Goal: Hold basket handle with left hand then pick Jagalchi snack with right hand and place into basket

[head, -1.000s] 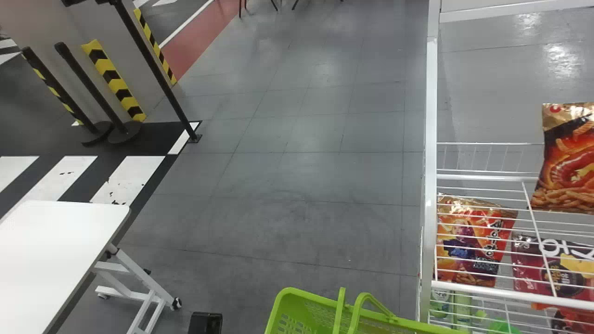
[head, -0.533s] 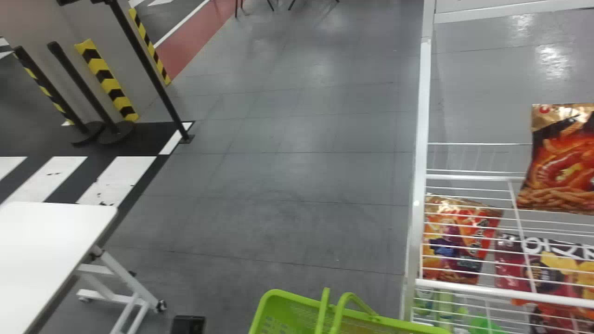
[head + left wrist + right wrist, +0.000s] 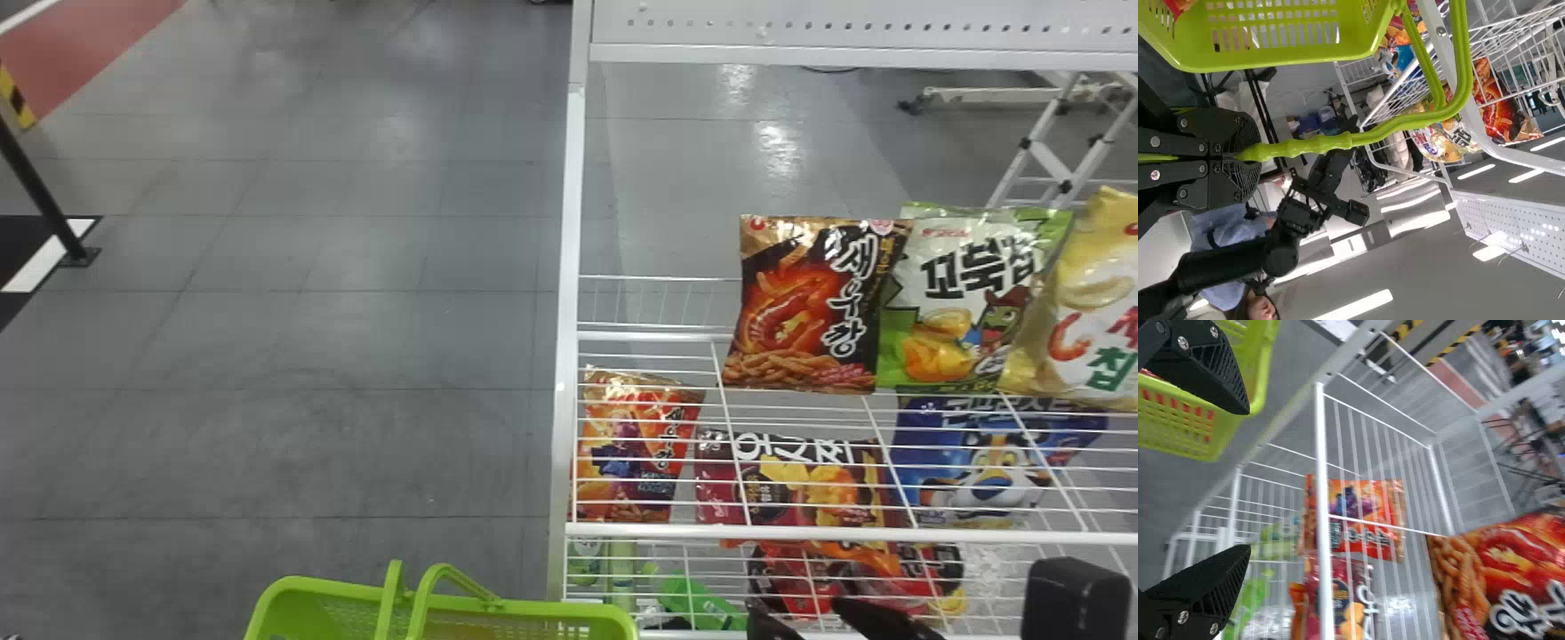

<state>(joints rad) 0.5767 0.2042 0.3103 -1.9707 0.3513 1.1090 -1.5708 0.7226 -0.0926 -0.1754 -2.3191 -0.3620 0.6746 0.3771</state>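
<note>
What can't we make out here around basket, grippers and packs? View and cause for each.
- How full the basket is: head view, bottom edge cuts it.
- What the red item in it is: left wrist view, top edge crops it.
- Handle section inside the left gripper: left wrist view, jaws cover it.
- Yellow pack, right side: head view, right edge.
- Right gripper, base: right wrist view, left edge.
</note>
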